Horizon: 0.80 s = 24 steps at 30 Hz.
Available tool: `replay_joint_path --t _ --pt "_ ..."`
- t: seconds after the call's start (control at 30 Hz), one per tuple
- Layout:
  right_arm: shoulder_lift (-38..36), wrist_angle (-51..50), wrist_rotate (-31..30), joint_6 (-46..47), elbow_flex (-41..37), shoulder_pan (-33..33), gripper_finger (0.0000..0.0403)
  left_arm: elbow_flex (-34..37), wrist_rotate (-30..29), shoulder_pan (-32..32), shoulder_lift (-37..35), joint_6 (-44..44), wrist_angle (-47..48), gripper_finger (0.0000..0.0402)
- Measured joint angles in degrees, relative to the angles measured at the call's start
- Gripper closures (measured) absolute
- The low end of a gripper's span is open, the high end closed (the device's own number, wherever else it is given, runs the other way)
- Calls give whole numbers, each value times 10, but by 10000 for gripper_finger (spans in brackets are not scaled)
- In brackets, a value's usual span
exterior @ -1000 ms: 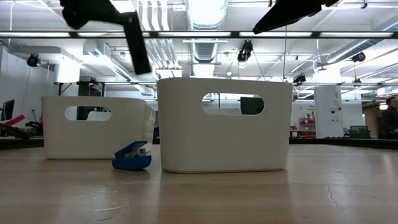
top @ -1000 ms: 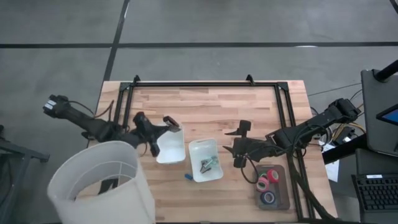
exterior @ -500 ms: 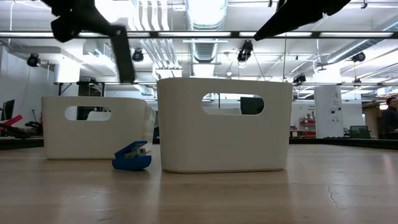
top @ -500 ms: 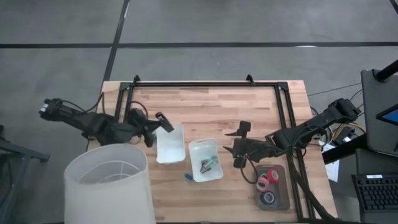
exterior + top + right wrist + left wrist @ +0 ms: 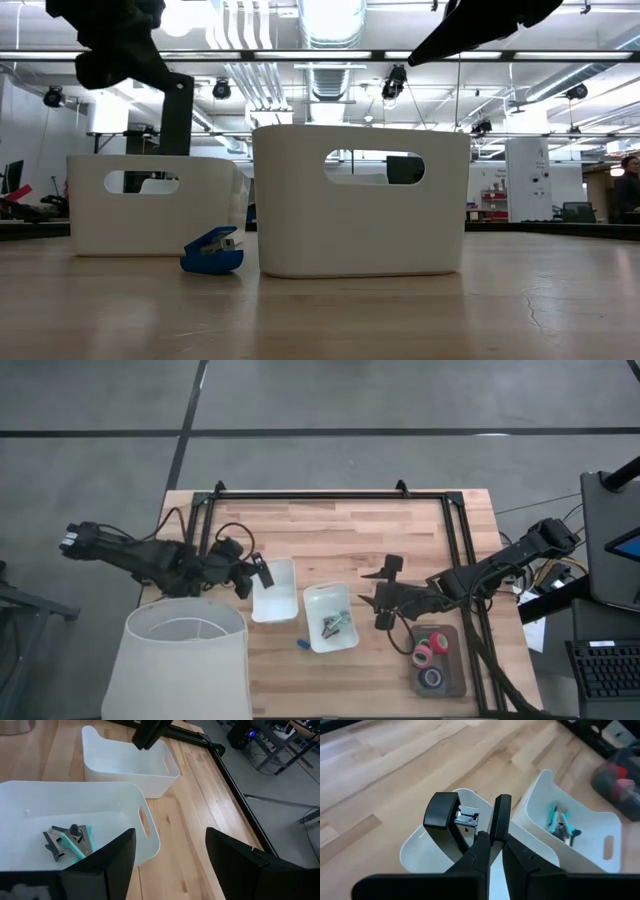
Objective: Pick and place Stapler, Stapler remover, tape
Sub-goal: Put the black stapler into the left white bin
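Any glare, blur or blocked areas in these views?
Low view: ceiling lights glare behind the dark, silhouetted left gripper. Left wrist view: the stapler is sharp, the bin of tape blurred. High view: a white lampshade covers the table's near-left corner.

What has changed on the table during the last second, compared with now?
The left gripper, jaws shut on the stapler, drew back from over the left white tray's far edge toward its far-left rim, turning the stapler upright above it. The right gripper, jaws open, stayed beside the right white tray. The blue staple remover, both trays and the tape rolls did not move.
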State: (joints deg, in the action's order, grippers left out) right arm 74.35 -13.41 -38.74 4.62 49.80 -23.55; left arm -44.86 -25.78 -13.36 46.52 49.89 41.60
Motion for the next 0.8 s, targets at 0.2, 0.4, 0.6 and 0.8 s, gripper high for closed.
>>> replay_joint_path --t 0.2,0.4,0.6,0.8 --pt "0 7 -1 -5 0 0 166 1 16 14 41 -9 -1 370" --pt "0 5 -2 -5 -2 0 172 2 57 30 106 -8 9 357" --pt "0 4 -2 -4 -2 -1 170 2 92 48 161 -21 8 358" --pt "0 3 -2 -5 -4 -1 174 3 107 58 192 -26 1 332"
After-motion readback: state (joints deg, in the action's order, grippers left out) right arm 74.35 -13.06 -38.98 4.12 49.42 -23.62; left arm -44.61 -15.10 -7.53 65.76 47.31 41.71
